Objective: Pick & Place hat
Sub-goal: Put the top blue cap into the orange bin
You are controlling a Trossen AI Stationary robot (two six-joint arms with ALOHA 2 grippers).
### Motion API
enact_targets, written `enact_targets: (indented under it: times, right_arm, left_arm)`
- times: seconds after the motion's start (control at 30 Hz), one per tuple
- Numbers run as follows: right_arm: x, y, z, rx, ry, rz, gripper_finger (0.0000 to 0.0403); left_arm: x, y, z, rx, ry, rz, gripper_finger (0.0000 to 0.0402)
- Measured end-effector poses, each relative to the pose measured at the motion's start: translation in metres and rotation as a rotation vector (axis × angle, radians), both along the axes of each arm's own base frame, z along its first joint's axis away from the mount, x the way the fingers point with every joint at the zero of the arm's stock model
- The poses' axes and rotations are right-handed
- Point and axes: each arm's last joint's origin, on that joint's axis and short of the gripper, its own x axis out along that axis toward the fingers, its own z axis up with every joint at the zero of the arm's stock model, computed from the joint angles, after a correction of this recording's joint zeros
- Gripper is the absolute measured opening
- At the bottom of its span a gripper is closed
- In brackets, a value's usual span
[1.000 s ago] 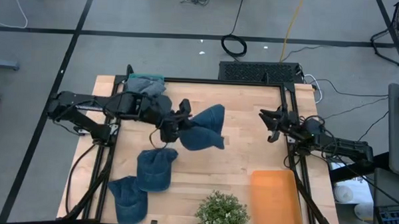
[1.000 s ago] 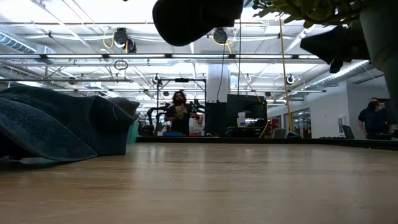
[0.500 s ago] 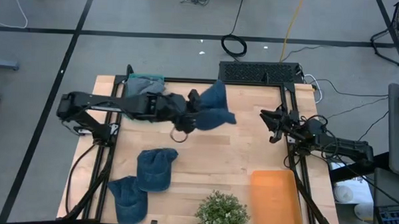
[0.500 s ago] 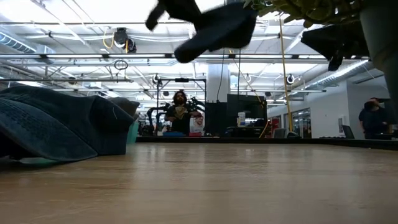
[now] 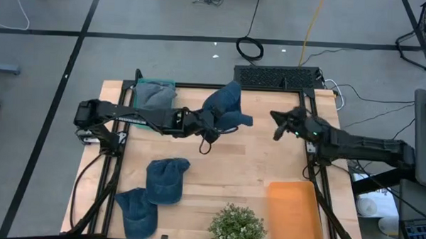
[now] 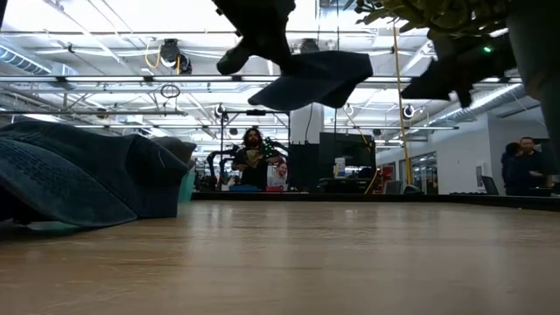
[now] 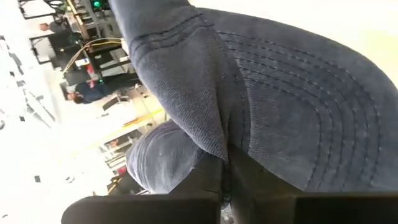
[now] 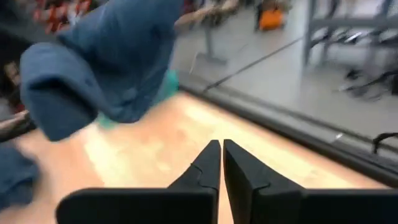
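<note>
Beyond the wooden table (image 5: 247, 156) I am seeing grey floor with cables, and in the low view a lit workshop with people standing far back. I am holding the blue hat (image 5: 226, 109) aloft over the table's far middle, the left gripper (image 5: 211, 124) pinching its fabric. A second ago that hat was hanging higher and nearer the two hats (image 5: 153, 192) lying by the plant (image 5: 236, 228). The right gripper (image 5: 277, 126), fingers nearly together and holding nothing, is now reaching farther inward, toward the hat. An orange tray (image 5: 293, 213) is lying near the front right.
</note>
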Motion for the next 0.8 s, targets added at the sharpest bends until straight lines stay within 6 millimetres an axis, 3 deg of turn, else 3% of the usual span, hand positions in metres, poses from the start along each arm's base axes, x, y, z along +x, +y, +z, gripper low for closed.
enact_targets:
  times: [0.17,0.37,0.6,0.8]
  right_arm:
    - [0.027,-0.023,0.028,0.095,0.04,0.125,0.0022]
    - [0.047,-0.054,0.045,0.26,-0.102,0.329,0.0121]
    - [0.058,-0.08,0.046,0.373,-0.277,0.495,0.0249]
    - [0.077,-0.093,0.031,0.449,-0.322,0.62,0.0291]
  left_arm:
    - [0.001,-0.02,0.003,0.067,0.003,-0.039,0.0004]
    - [-0.002,-0.042,0.007,0.26,0.055,0.019,0.0004]
    - [-0.008,-0.06,0.017,0.365,0.06,0.05,0.0005]
    - [-0.01,-0.079,0.029,0.399,-0.012,0.005,0.0009]
